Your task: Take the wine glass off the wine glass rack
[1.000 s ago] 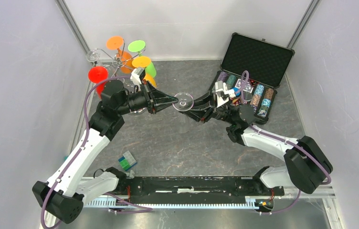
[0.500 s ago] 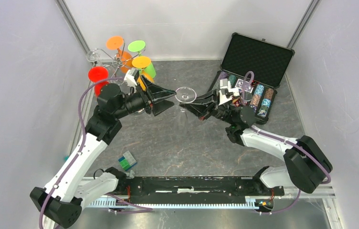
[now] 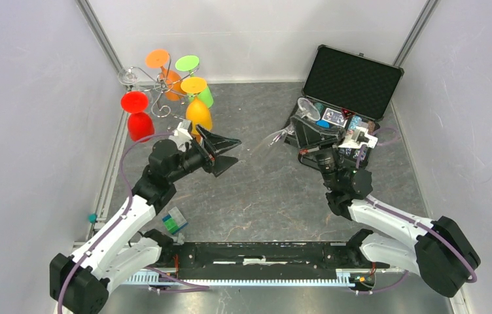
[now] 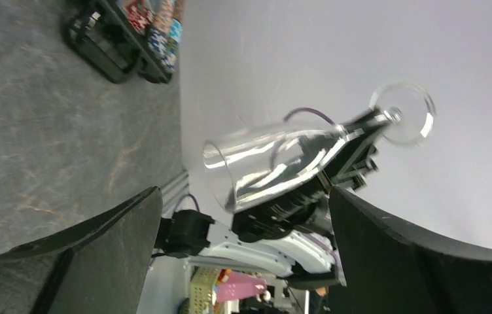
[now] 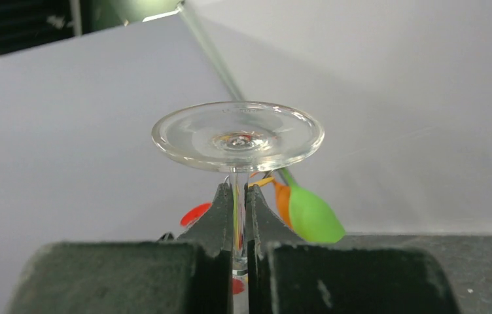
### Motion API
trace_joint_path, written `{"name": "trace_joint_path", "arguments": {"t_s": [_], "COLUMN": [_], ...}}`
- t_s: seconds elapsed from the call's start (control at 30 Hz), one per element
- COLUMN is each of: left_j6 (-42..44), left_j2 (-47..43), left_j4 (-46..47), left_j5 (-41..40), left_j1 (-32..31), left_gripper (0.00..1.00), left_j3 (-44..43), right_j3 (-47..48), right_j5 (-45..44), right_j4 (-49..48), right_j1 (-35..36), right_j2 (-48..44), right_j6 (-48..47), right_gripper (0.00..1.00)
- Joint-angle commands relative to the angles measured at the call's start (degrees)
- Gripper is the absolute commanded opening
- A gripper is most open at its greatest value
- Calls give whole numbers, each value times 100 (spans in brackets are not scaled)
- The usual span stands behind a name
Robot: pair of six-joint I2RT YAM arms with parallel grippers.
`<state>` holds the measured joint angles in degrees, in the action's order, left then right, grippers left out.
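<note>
A clear wine glass [image 3: 269,140] hangs in the air over the middle of the table, tilted, with its round foot [image 5: 238,135] uppermost. My right gripper [image 3: 294,125] is shut on its thin stem just under the foot [image 5: 237,190]. The left wrist view shows the bowl [image 4: 276,163] pointing toward my left gripper [image 3: 229,152], which stands wide open and empty a short way to its left. The silver wire wine glass rack [image 3: 155,85] stands at the far left corner with red, orange and green glasses hanging from it.
An open black case [image 3: 351,82] with poker chips lies at the far right, right behind my right gripper. A small green and blue block [image 3: 175,220] sits near the left arm's base. A black rail [image 3: 263,252] runs along the near edge.
My left gripper has let go of the clear glass, opened wide and moved down a little. My right gripper has shut on the stem and swung the glass right, toward the case.
</note>
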<state>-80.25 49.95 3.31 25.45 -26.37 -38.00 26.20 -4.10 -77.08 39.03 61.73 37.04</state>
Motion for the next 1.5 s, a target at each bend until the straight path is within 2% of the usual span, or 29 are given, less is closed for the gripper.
{"name": "trace_joint_path", "arguments": {"t_s": [0.0, 0.1, 0.23, 0.27, 0.57, 0.73, 0.93, 1.17, 1.33, 1.47], "left_j6": [-880, -862, -1077, -1110, -899, -807, -703, -472, -405, -358], "left_j2": [80, 292, 493, 518, 667, 729, 846, 889, 910, 901], "left_j4": [1699, 1832, 2407, 2539, 2763, 2862, 2930, 2761, 2612, 2529], "left_j5": [-98, -204, -322, -365, -650, -769, -838, -910, -849, -862], "left_j1": [-394, -680, -906, -944, -1098, -1121, -1180, -1180, -1178, -1177], "left_gripper": [100, 94, 71, 68, 60, 51, 25, 2, 2, 24], "left_j3": [233, 169, 252, 249, 92, 2, -111, -156, -203, -204], "right_j3": [-130, -197, -262, -277, -457, -483, -602, -593, -548, -479], "right_j5": [-1645, -2018, -2274, -2311, -2272, -2226, -2235, -2050, -1861, -1728], "right_j4": [-404, -343, -167, -112, 253, 632, 702, 1141, 1676, 1897], "right_j1": [91, 110, 114, 114, 123, 129, 127, 149, 149, 148], "right_j2": [-58, -5, -14, -22, -16, -56, 2, -153, -312, -344], "right_j6": [793, 1363, 1852, 1904, 2811, 3181, 3504, 3614, 3908, 4045], "right_gripper": [0, 0, 0, 0, 0, 0, 0, 0, 0, 0]}}
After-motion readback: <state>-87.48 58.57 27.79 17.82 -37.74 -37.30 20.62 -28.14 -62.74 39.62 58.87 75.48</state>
